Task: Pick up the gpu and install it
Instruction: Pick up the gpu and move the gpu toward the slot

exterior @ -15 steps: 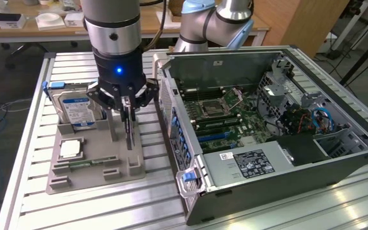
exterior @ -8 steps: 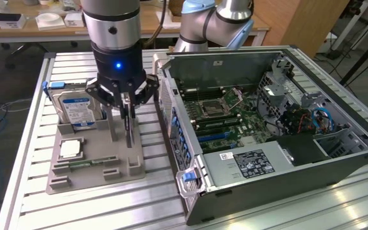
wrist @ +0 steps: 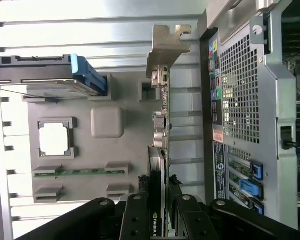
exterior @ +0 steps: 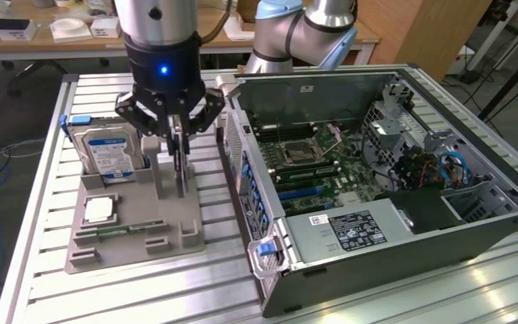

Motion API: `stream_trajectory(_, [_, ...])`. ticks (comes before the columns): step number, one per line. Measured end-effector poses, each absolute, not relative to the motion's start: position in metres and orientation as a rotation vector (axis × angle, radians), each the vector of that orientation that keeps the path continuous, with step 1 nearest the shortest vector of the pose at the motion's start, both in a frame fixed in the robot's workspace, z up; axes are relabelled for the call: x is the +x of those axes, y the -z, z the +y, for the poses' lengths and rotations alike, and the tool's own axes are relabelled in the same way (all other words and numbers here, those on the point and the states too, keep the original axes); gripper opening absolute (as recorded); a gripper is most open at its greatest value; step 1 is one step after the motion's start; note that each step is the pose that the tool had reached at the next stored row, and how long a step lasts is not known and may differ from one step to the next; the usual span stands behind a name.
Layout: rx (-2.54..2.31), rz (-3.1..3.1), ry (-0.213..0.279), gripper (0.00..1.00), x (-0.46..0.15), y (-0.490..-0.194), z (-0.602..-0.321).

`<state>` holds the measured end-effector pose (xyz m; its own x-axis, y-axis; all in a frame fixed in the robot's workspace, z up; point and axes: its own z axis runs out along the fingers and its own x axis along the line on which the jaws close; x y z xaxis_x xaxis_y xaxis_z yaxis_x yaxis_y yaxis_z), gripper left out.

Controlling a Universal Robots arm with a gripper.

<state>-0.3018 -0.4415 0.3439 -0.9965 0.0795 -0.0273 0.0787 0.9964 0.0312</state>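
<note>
The gpu [exterior: 181,170] hangs on edge above the grey holder tray [exterior: 133,253], lifted out of its slots. My gripper [exterior: 176,135] hangs straight over it, and its black fingers [exterior: 207,115] grip the card's two faces. In the wrist view the gpu [wrist: 160,125] shows edge-on, with its silver bracket [wrist: 166,50] at the far end. There the gripper [wrist: 159,202] clamps the card's near end between both fingers [wrist: 137,212]. The open computer case [exterior: 376,175] lies at the exterior view's right of the tray, motherboard [exterior: 318,158] facing up.
In the tray, a silver hard drive [exterior: 110,155] with blue label and clips stands at the back. A processor [exterior: 100,210] and a green memory stick [exterior: 115,231] lie nearer the front. The case's rear panel [wrist: 240,100] rises close beside the card. Slatted metal tabletop [exterior: 151,297] surrounds all.
</note>
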Motion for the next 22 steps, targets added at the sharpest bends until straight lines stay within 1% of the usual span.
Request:
stream_trajectory(15, [0.123,3.110,-0.047,0.26,-0.302,-0.412,-0.442])
stream_trajectory(22, [0.123,3.110,-0.047,0.26,-0.298,-0.415,-0.442])
